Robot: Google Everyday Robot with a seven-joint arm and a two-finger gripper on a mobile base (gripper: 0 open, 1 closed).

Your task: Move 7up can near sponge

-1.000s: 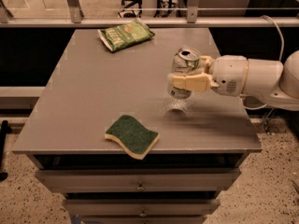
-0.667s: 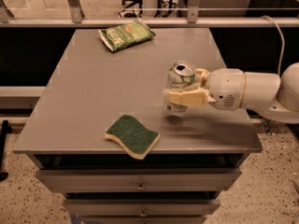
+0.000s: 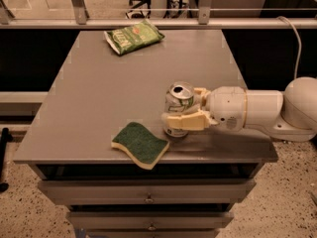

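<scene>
Gripper (image 3: 177, 109) has swung the 7up can (image 3: 179, 93) over and lower. It's now just beside the sponge (image 3: 141, 144) at the worktop's (image 3: 99, 83) front, fingers (image 3: 185, 121) still clamped on it. Probably only the release is left.

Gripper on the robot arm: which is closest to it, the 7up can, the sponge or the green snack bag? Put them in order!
1. 7up can: clamped in the gripper, at the front right of the table.
2. sponge: just left of the can, by the front edge.
3. green snack bag: far off at the back edge, left of centre.
</scene>
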